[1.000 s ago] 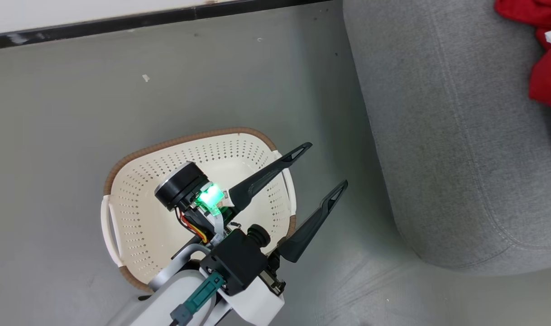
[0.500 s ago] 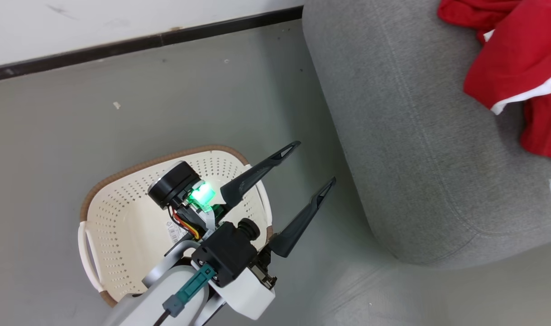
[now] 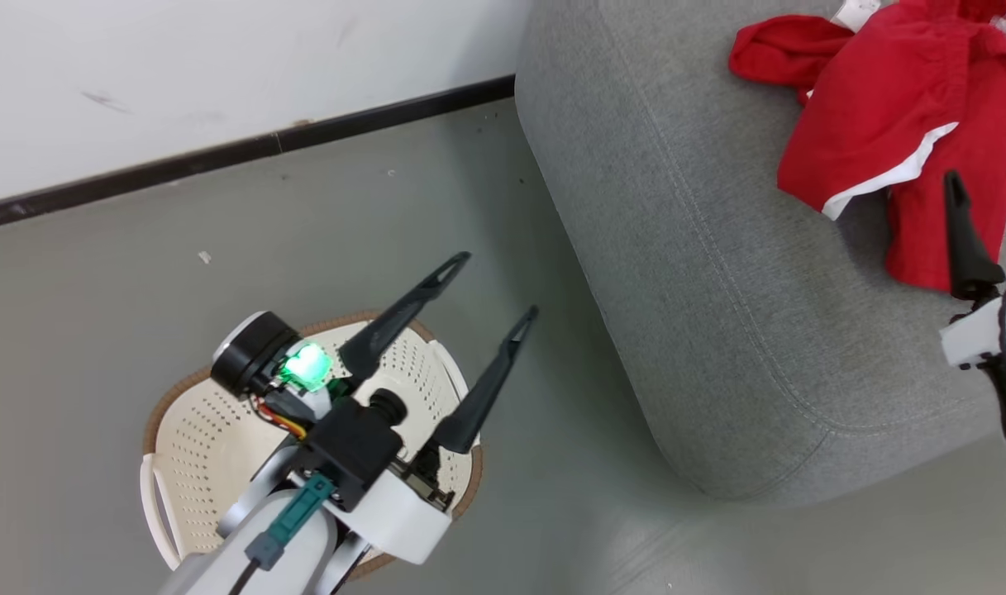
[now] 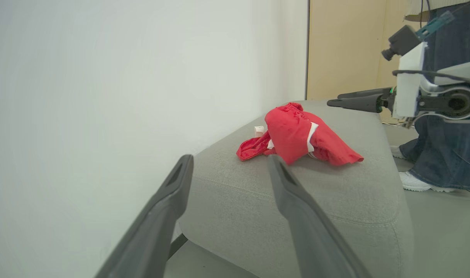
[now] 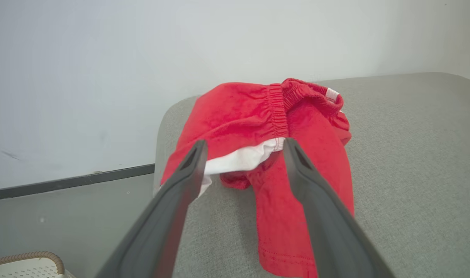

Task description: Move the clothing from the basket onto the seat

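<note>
The head camera looks steeply down from above onto the floor (image 3: 97, 330), with the basket (image 3: 197, 446) under the left gripper (image 3: 500, 283) at the lower left and the seat (image 3: 717, 330) at the right. The left wrist camera sits low and looks level along its fingers past the seat's rounded corner, the clothing (image 4: 296, 135) well off and the right gripper (image 4: 335, 100) and a person's legs (image 4: 443, 154) beyond. The right wrist camera is much nearer, angled down over the clothing toward the wall (image 5: 142, 58); all three views share the clothing on the seat, and the basket's rim shows again in this view's lower left corner.
</note>
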`<state>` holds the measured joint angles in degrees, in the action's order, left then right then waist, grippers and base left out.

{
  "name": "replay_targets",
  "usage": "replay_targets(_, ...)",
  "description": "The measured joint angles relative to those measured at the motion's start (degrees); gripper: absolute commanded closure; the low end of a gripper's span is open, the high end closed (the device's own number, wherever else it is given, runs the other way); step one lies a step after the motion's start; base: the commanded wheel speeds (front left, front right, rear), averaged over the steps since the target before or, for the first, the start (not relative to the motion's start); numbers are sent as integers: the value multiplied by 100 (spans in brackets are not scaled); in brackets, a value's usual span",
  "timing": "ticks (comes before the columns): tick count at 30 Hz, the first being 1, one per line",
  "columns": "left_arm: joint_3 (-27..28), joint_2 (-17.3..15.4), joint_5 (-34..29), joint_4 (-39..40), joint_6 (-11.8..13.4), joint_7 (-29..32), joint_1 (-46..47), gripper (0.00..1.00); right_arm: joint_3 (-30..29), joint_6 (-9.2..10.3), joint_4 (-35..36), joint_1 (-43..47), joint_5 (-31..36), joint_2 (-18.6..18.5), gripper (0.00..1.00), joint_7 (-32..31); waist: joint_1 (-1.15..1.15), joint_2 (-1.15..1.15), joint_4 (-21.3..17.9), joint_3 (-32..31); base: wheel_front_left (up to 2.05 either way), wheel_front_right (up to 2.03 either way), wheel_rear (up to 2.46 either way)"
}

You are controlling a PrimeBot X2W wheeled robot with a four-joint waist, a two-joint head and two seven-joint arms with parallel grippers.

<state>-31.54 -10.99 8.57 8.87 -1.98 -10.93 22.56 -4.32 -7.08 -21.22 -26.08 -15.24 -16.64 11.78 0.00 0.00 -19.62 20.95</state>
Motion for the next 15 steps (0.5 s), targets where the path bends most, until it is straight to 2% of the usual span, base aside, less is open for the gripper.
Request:
replay_targets(6, 287, -60, 49, -85, 246, -52, -259, 0, 525, 0, 368, 8, -34, 82, 0, -69, 0, 0, 42, -265, 0, 0, 0)
replay_targets(15, 845, -22, 341, -218, 804, -122, -901, 0, 1227, 0, 781, 7, -9, 303, 0, -69, 0, 0, 294, -644, 0, 0, 0)
